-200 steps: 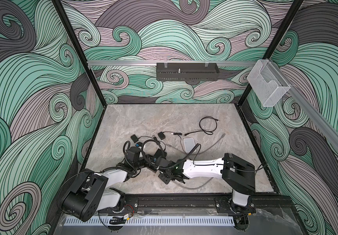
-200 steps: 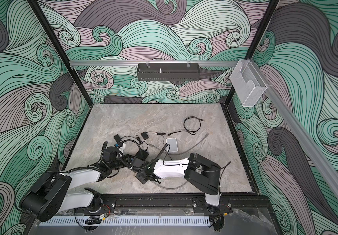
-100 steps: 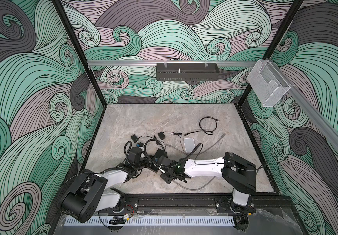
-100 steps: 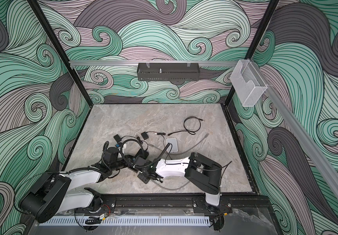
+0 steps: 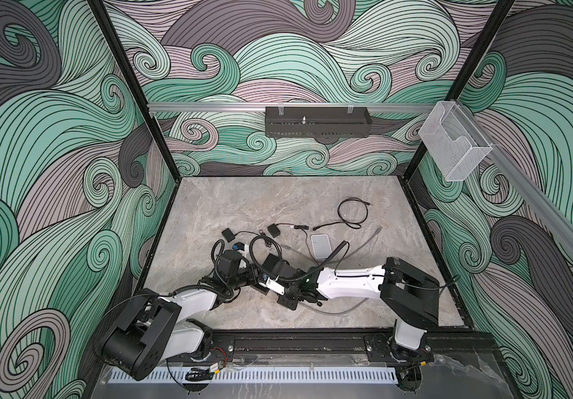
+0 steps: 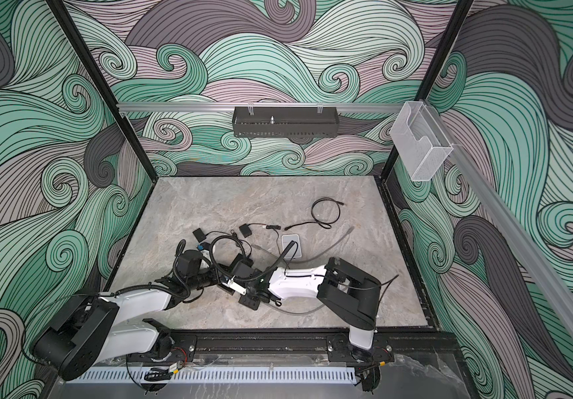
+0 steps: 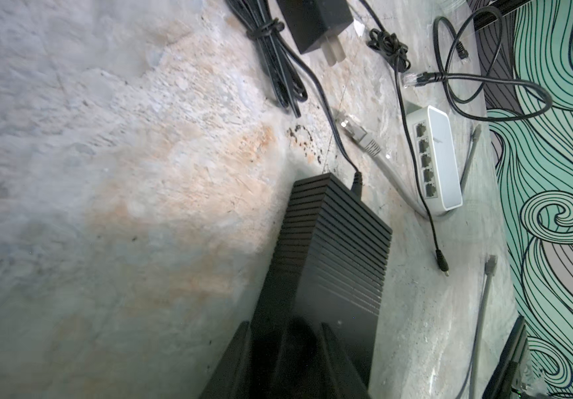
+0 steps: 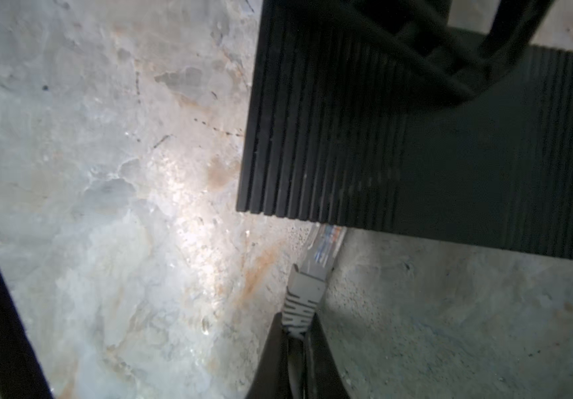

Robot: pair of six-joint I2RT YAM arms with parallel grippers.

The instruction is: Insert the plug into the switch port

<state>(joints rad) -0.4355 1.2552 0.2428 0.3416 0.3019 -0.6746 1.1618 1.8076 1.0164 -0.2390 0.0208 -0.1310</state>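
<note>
from where i stand by the marble table (image 5: 243, 200), the thing to watch is the black switch (image 7: 333, 248) held tilted up off it. the left gripper (image 7: 285, 345) is clamped on one end of the switch, one jaw on each side. from the opposite side the right gripper (image 8: 295, 331) is pinched tight on the boot of the grey plug (image 8: 307, 290). the plug's clear tip sits right at the switch's edge and vanishes under its overhang. i can't tell whether it is in a port, because the port face is hidden.

the push looks like the risky part to me. the plug seems a little slanted against that edge, so it could catch on a port rim, and the switch might then skid or twist in the left grip. the right grip is on soft rubber, so the plug could bend or slide back instead of clicking home. the white switch (image 7: 438, 162) just beyond the black one offers a row of wrong ports.

far behind the black switch and higher up, the black tray (image 5: 318, 130) shows only a small silver stud (image 5: 302, 119). behind the switch and off to its right, the clear bin (image 5: 454, 152) looks to hold nothing.
</note>
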